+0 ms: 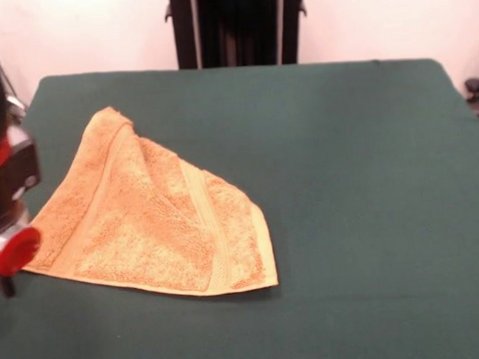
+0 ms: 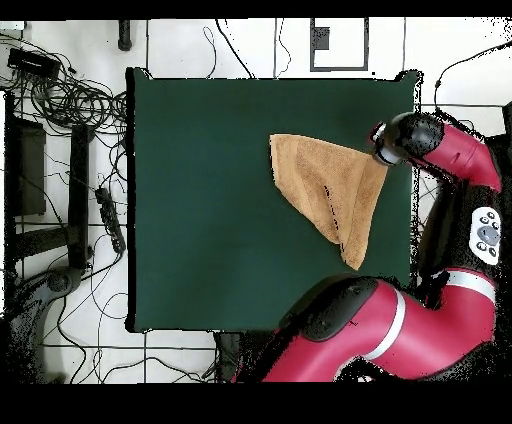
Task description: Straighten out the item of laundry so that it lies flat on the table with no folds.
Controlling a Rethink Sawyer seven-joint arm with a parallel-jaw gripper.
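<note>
Washcloth (image 1: 154, 223) lying folded into a triangle on green table (image 1: 367, 182), just beside arm's end | gripper (image 1: 8, 253) sitting over table edge, showing only partly, opening impossible to tell

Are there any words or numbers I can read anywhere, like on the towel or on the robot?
No, there are none to read.
The orange washcloth: no words or label showing in either view.
The green table: plain, no writing.
The robot arm: red and black, no readable name or number; a small panel of buttons shows in the overhead view, but any marks on it are too small to read.
</note>
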